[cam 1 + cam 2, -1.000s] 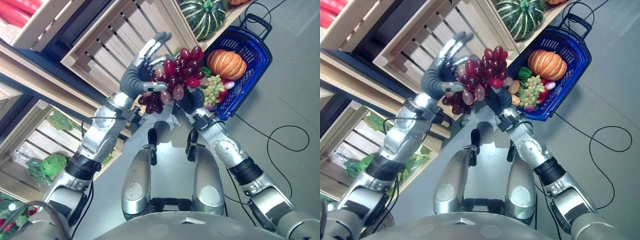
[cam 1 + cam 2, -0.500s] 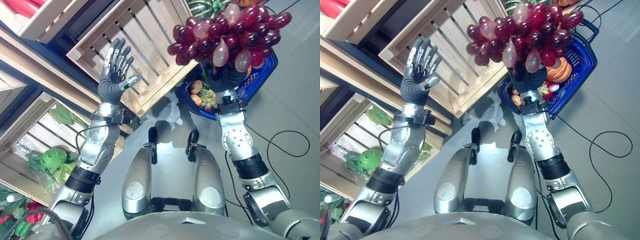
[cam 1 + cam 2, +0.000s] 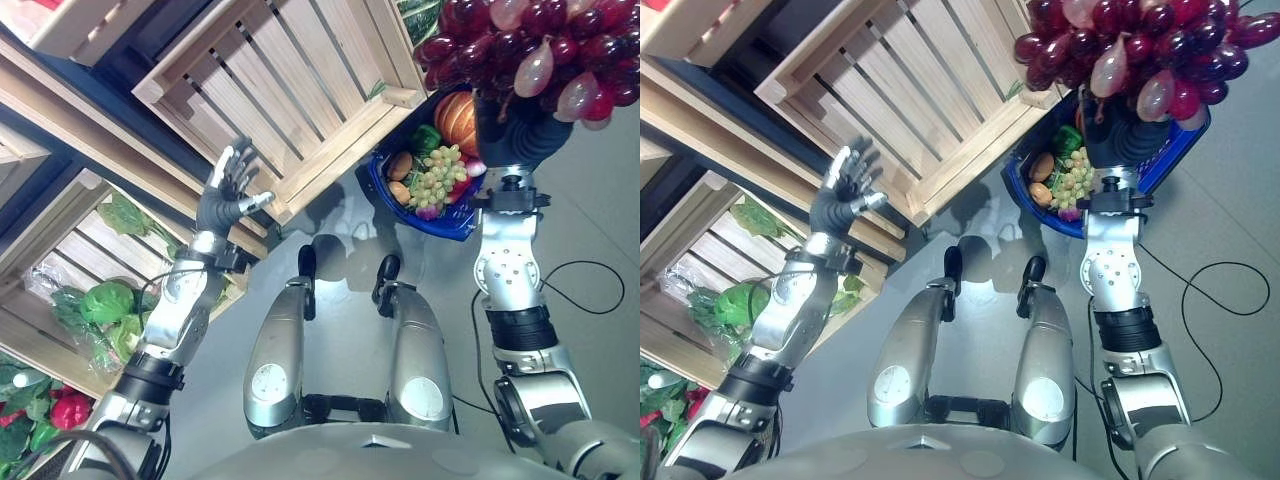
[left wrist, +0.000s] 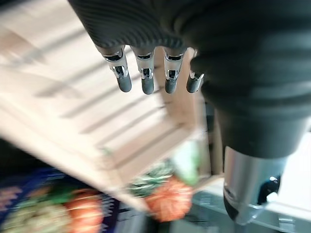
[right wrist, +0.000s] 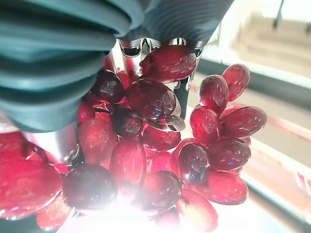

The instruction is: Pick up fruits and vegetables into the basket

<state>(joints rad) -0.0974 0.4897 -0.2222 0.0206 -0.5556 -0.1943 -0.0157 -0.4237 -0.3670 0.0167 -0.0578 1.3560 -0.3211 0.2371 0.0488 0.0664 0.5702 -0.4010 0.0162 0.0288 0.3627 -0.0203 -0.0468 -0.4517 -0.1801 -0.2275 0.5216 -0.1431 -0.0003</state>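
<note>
The red grapes, cut off at the frame top, were clasped by the right hand with its fingers largely hidden above the blue basket, while the left hand was held spread.

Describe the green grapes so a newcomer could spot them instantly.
Find the blue basket on the floor beside the empty wooden crate. The green grapes lie inside, below the orange pumpkin: a pale yellow-green cluster of small round berries.

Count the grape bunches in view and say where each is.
2: red grapes held by the right hand above the basket; green grapes inside it. More may be hidden.
</note>
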